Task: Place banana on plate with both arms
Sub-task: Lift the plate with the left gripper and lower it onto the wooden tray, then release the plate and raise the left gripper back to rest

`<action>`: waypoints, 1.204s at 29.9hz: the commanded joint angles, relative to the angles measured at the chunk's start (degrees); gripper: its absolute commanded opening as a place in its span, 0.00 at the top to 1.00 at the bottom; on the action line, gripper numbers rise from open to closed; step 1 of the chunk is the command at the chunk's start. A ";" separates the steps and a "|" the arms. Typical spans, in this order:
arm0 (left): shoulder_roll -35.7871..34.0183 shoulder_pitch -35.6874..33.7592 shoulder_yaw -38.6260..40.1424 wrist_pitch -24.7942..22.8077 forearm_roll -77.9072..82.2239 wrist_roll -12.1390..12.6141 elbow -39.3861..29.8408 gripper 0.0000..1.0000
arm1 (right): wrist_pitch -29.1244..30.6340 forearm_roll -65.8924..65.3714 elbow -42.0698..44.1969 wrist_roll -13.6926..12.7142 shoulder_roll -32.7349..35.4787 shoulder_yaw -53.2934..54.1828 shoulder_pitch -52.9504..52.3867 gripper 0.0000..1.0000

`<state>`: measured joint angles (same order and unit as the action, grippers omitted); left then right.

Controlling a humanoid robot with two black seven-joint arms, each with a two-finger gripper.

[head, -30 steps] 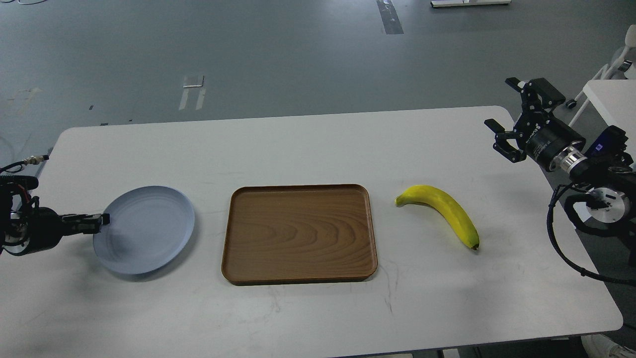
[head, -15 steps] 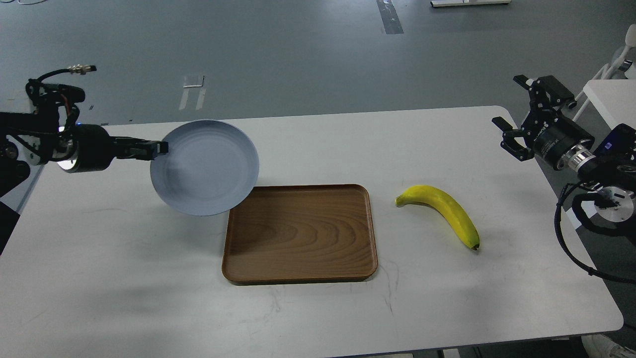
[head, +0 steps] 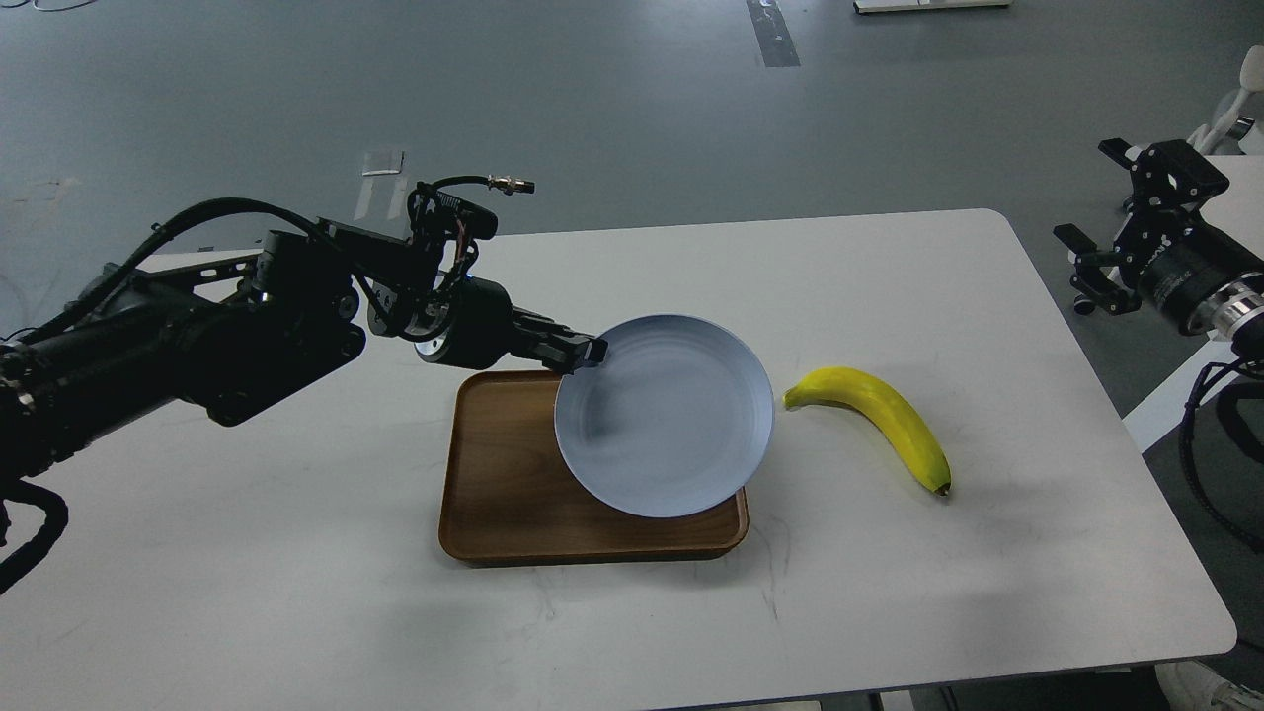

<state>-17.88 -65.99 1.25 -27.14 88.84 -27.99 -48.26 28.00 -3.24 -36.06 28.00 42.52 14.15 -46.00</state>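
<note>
On the white table (head: 296, 592), the left gripper (head: 591, 352) clamped the plate (head: 664, 430) rim; right gripper (head: 1111, 259) stood open. The banana (head: 879, 420) appeared soft: grasp mid-body, gently.

floor: smooth grey concrete floor (head: 612, 109) with a dark tape strip (head: 773, 32) and pale patch marks (head: 380, 173) | furniture: white rounded rectangular table (head: 296, 612) filled the foreground | right edge: a second white tabletop corner (head: 1229, 183) showed | light: even, soft
</note>
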 commanded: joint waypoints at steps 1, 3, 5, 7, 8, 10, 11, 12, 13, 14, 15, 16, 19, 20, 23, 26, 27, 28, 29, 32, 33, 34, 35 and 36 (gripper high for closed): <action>5.38 1.03 -1.69 1.20 -0.07 -0.01 6.67 1.00 | 0.00 0.08 -0.15 0.00 0.72 0.09 0.03 0.00; 7.24 1.57 -2.04 2.09 -0.07 -0.01 9.49 1.00 | 0.00 0.08 -0.24 0.00 0.90 0.09 0.12 0.00; 8.74 1.83 -2.57 2.27 -0.07 -0.01 11.43 1.00 | 0.00 0.08 -0.51 0.00 0.99 0.09 0.12 0.00; 9.62 2.27 -3.09 2.35 -0.07 -0.01 12.92 1.00 | 0.00 0.08 -0.59 0.00 0.99 0.26 0.47 0.00; 9.71 2.53 -3.36 2.44 -0.07 -0.01 13.54 1.00 | 0.00 0.08 -0.59 0.00 0.99 0.35 0.47 0.00; 10.32 3.41 -4.24 4.36 -0.16 -0.01 16.00 1.00 | 0.00 0.08 -0.68 0.00 0.99 0.35 0.47 0.00; 10.50 3.50 -4.59 4.81 -0.07 -0.01 16.53 1.00 | 0.00 0.08 -0.68 0.00 0.99 0.35 0.47 0.00; 10.50 3.59 -4.94 5.25 -0.07 -0.01 16.88 1.00 | 0.00 0.08 -0.68 0.00 0.99 0.26 0.47 0.00; 10.33 3.59 -5.73 5.52 -0.16 -0.01 17.41 1.00 | 0.00 0.08 -0.68 0.00 1.08 0.26 0.56 0.00; 10.32 3.59 -6.17 5.52 -0.16 -0.01 17.50 1.00 | 0.00 0.08 -0.68 0.00 1.08 0.26 0.56 0.00; 10.06 3.59 -6.70 5.52 -0.16 -0.01 17.50 1.00 | 0.00 0.08 -0.68 0.00 1.08 0.26 0.56 0.00; 9.80 3.59 -6.96 5.52 -0.16 -0.01 17.50 1.00 | 0.00 0.08 -0.77 0.00 0.99 0.26 0.56 0.00; 9.88 3.68 -6.96 5.17 -0.33 -0.01 17.41 0.96 | 0.00 0.08 -0.95 0.00 0.99 0.26 0.56 0.00; 9.88 3.59 -7.05 5.08 -0.33 -0.01 17.33 0.86 | 0.00 0.08 -1.03 0.00 0.99 0.26 0.56 0.00; 9.53 3.24 -6.96 4.73 -0.51 -0.01 16.54 0.00 | 0.00 0.08 -1.03 0.00 0.99 0.26 0.56 0.00; 8.92 2.27 -6.53 3.06 -0.68 -0.01 16.01 0.00 | 0.00 0.08 -1.03 0.00 0.99 0.09 0.56 0.00; 8.31 1.40 -6.35 2.19 -1.73 -0.01 15.92 0.00 | 0.00 0.08 -1.03 0.00 0.99 0.09 0.56 0.00; 8.04 0.69 -6.35 1.83 -2.61 -0.01 15.74 0.00 | 0.00 -0.01 -1.03 0.00 0.99 0.09 0.56 0.00; 7.52 -1.05 -6.35 1.39 -5.23 -0.01 15.57 0.00 | 0.00 -0.01 -1.03 0.00 0.99 0.09 0.56 0.00; 6.72 -4.23 -6.09 0.60 -12.88 -0.01 15.48 0.00 | 0.00 0.08 -1.12 0.00 0.99 0.09 0.56 0.00; 5.94 -5.45 -5.65 -0.19 -18.99 -0.01 15.48 0.00 | 0.00 -0.01 -1.12 0.00 0.99 0.09 0.56 0.00; 5.15 -5.81 -5.39 -0.72 -22.80 -0.01 15.48 0.00 | 0.00 -0.01 -1.12 0.00 0.99 0.09 0.56 0.00; 3.05 -6.25 -4.43 -0.86 -32.23 -0.01 15.48 0.00 | 0.00 -0.01 -1.12 0.00 1.08 -0.17 0.47 0.00; 1.11 -6.26 -3.37 -0.86 -42.59 -0.01 15.48 0.00 | 0.00 -0.10 -1.47 0.00 1.08 -0.44 0.47 0.00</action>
<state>-12.50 -71.15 -4.19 -27.33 68.17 -28.00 -32.81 28.00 -3.22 -37.16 28.00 43.51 14.19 -45.44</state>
